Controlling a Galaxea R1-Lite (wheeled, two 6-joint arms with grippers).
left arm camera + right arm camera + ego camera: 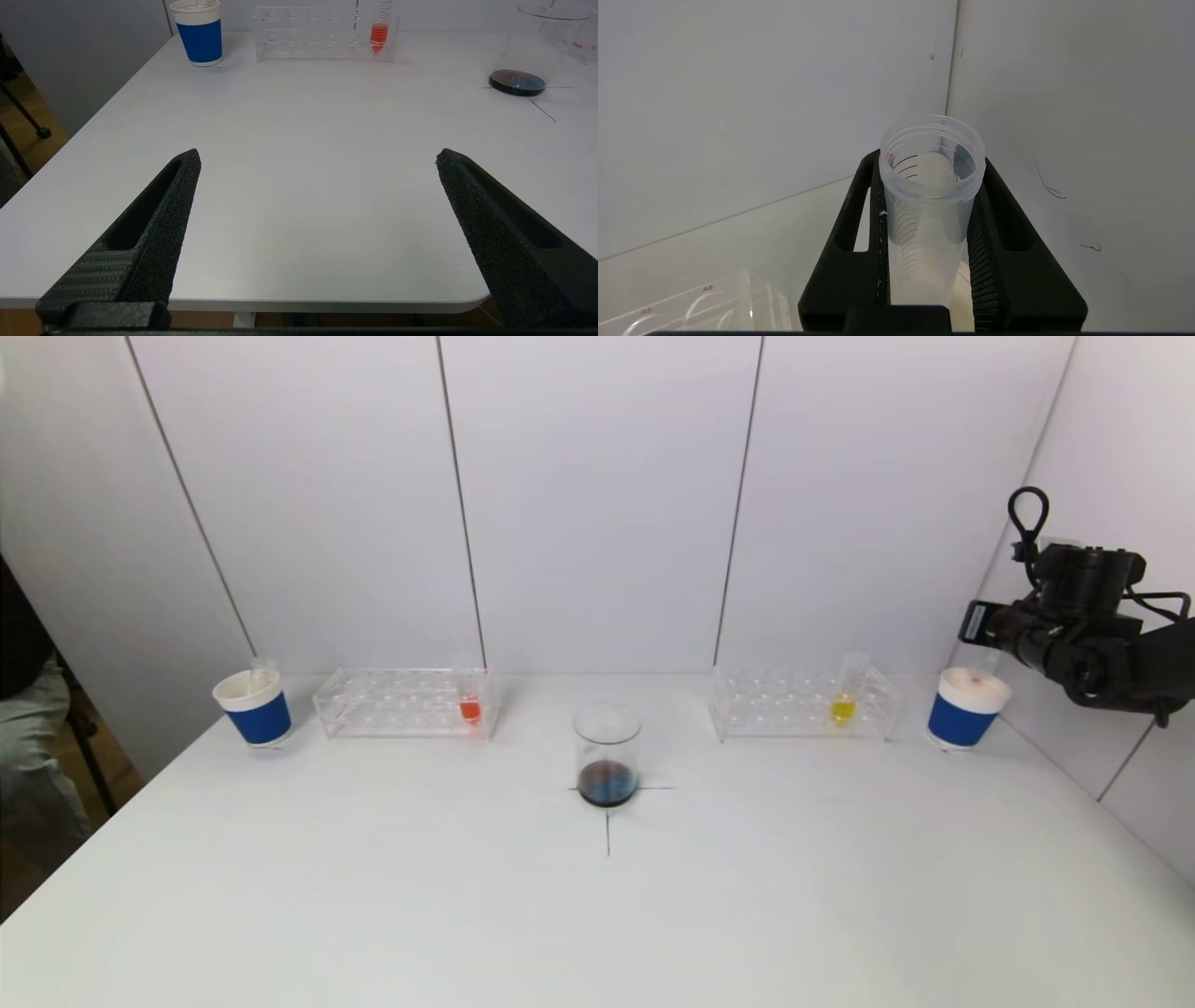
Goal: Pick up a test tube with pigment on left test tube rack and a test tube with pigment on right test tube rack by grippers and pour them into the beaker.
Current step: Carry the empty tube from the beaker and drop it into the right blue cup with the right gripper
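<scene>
Head view: white table (597, 915), black cross mark (608, 817), white panelled wall (597, 504).

Head camera looks down at the table (597, 915); left wrist camera shares it, low.

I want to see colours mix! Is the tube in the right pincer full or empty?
Empty. The tube in the right pincer looks clear all the way down, with no pigment inside.
</scene>
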